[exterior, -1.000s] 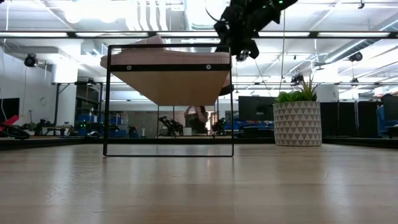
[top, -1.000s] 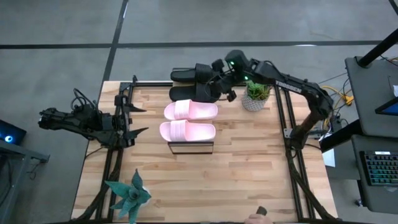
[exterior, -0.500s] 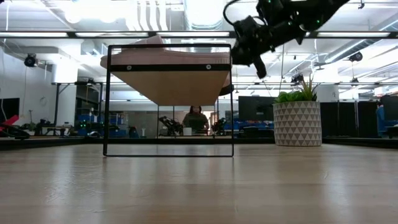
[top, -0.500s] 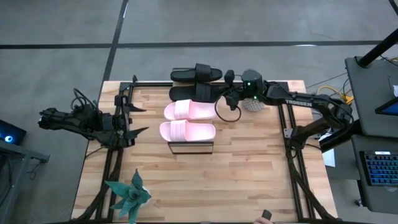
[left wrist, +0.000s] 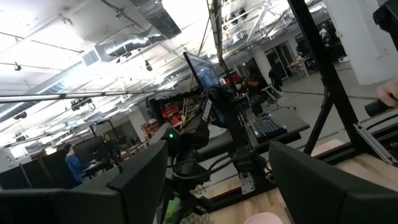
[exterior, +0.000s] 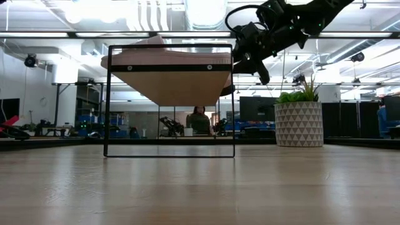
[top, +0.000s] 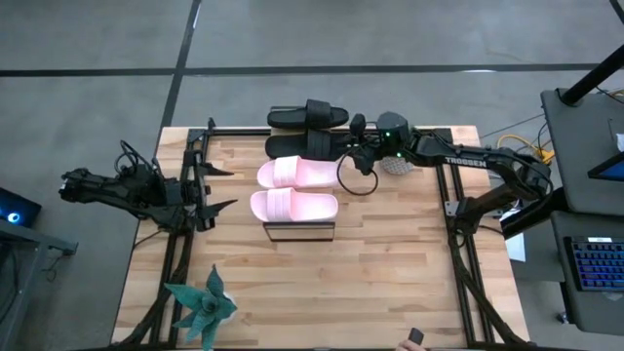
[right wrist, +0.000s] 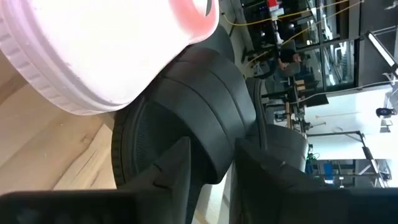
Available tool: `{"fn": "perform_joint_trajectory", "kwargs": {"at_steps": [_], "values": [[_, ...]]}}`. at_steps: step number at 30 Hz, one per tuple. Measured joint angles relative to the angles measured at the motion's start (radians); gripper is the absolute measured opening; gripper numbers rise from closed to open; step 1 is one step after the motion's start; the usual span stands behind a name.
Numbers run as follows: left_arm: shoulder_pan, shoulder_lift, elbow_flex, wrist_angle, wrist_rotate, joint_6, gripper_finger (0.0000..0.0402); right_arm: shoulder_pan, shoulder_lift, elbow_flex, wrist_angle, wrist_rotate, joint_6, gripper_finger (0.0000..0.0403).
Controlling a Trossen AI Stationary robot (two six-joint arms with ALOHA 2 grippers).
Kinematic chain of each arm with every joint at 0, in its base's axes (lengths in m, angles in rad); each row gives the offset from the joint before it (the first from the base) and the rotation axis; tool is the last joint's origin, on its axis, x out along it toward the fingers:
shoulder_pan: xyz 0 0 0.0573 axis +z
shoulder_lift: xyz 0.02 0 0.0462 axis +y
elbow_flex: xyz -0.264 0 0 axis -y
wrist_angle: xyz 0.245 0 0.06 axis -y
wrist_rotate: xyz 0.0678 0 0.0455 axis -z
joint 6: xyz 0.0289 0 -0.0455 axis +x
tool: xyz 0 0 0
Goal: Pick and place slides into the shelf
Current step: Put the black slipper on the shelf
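The shelf point(top: 299, 232) stands mid-table, and in the low view its plank point(exterior: 169, 78) sits in a black frame. On top, two pink slides point(top: 297, 174) point(top: 293, 205) lie side by side. Two black slides point(top: 307, 117) point(top: 300, 144) lie beyond them at the far end. My right gripper point(top: 353, 148) hovers just right of the nearer black slide, at plank height point(exterior: 249, 59). Its fingers stand narrowly open and point at that slide's strap point(right wrist: 205, 118). My left gripper point(top: 210, 188) waits open at the table's left, with nothing between its fingers point(left wrist: 217, 180).
A white patterned pot with a green plant point(exterior: 299, 122) stands right of the shelf, under my right arm point(top: 395, 162). Another green plant point(top: 200, 307) stands at the near left corner. A hand point(top: 414, 339) shows at the near edge, and a person point(exterior: 199, 119) is in the room beyond.
My right gripper has stayed near the right end of the black slides. It has come down slightly and turned a little. All the slides have stayed in place on the shelf.
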Motion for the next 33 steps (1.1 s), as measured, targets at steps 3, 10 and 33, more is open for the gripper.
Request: {"fn": "perform_joint_trajectory", "kwargs": {"at_steps": [3, 10, 33], "values": [[0.000, 0.005, 0.000, 0.000, 0.000, 0.000, 0.0265, 0.000, 0.007, 0.004, 0.006, 0.000, -0.010, 0.0136], [0.000, 0.004, 0.000, 0.001, 0.000, 0.000, 0.0265, 0.000, 0.021, 0.006, 0.008, 0.030, -0.051, 0.0148], [0.000, 0.004, 0.000, 0.001, -0.004, 0.000, 0.0265, -0.135, 0.045, 0.007, 0.112, 0.095, 0.011, 0.0148]]}}
